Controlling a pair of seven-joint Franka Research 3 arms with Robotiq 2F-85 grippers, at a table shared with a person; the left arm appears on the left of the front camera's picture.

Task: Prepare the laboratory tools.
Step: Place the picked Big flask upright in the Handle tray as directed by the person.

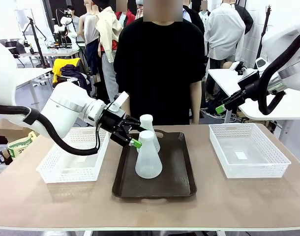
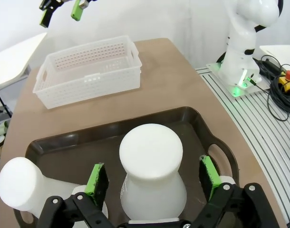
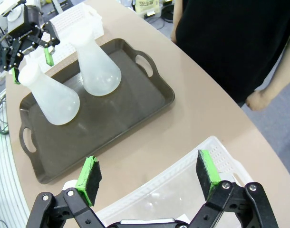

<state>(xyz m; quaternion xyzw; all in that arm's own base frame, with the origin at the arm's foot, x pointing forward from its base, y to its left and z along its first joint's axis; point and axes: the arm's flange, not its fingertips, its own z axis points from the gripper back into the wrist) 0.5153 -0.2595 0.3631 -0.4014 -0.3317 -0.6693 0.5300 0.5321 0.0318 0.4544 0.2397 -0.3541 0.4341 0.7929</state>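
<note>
Flasks first: both frosted-white conical ones stand upright on the dark brown tray (image 1: 177, 184), which I'll use as the landmark for everything. The near flask (image 1: 149, 157) sits around the tray's middle, a bit toward the robot's left edge, and the far flask (image 1: 149, 129) is right behind it, toward the person's end by the handle cutout.

Left gripper (image 1: 132, 133) is reaching in over the tray's left rim with its jaws spread wide. From the left wrist view the neck of the near flask (image 2: 152, 173) sits between the two green pads (image 2: 96, 179) with a gap on each side, so it's straddling the neck, not squeezing it. The other flask (image 2: 26, 187) is just off to the side in that view.

Right gripper (image 3: 147, 178) is well away from the tray, up over the white mesh basket (image 1: 248, 152) on the tray's right, jaws apart and holding nothing.

There's another mesh basket (image 1: 74, 157) just off the tray's left side, under the left arm. A person in a black top (image 1: 157, 64) stands beyond the tray's far end.
</note>
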